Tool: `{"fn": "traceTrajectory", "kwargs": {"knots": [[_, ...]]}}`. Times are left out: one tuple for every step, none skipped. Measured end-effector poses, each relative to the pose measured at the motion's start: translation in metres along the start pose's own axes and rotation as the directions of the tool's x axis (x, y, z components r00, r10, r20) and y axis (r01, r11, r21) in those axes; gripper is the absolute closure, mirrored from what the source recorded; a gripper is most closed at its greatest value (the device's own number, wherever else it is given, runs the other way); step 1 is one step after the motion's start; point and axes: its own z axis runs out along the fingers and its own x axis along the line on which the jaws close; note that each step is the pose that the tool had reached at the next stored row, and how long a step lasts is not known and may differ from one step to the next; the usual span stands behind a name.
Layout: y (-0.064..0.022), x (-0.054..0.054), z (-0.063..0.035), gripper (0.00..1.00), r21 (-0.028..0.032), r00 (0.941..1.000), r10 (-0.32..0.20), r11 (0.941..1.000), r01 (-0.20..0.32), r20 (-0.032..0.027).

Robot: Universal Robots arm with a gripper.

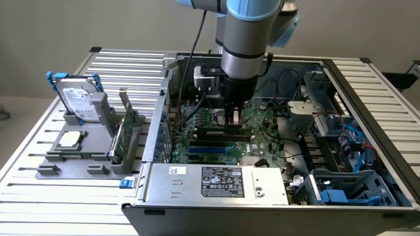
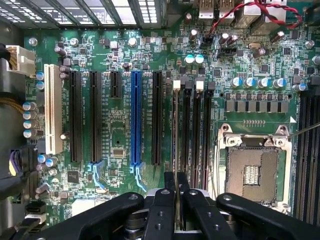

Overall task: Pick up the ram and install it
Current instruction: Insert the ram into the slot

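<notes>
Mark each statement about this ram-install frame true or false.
1. The gripper has its jaws shut on the ram. True.
2. The hard drive lies flat inside the computer case. False: the hard drive stands upright in the gray fixture, outside the computer case.
3. The processor socket is empty. True.
4. The expansion card sits in the blue slot. False: the blue slot is empty; the expansion card stands in the gray fixture.
</notes>
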Motion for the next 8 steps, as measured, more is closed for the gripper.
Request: {"fn": "traceTrajectory", "kwargs": {"knots": [[0.0000,0.0000,0.0007,0.87,0.0000,1.0000,0.000,1.0000,0.000,0.0001],[0.0000,0.0000,0.0012,0.87,-0.0001,1.0000,0.000,1.0000,0.000,0.0000],[0.0000,0.0000,0.0015,0.87,-0.0004,1.0000,0.000,1.0000,0.000,-0.0002],[0.0000,0.0000,0.0015,0.87,-0.0010,1.0000,0.000,1.0000,0.000,-0.0003],[0.0000,0.0000,0.0016,0.87,-0.0017,1.0000,0.000,1.0000,0.000,-0.0003],[0.0000,-0.0001,0.0017,0.87,-0.0025,1.0000,0.000,1.0000,0.000,-0.0001],[0.0000,0.0000,0.0017,0.87,-0.0032,1.0000,0.000,1.0000,0.000,-0.0001],[0.0000,0.0000,0.0018,0.87,-0.0039,1.0000,0.000,1.0000,0.000,-0.0001]]}}
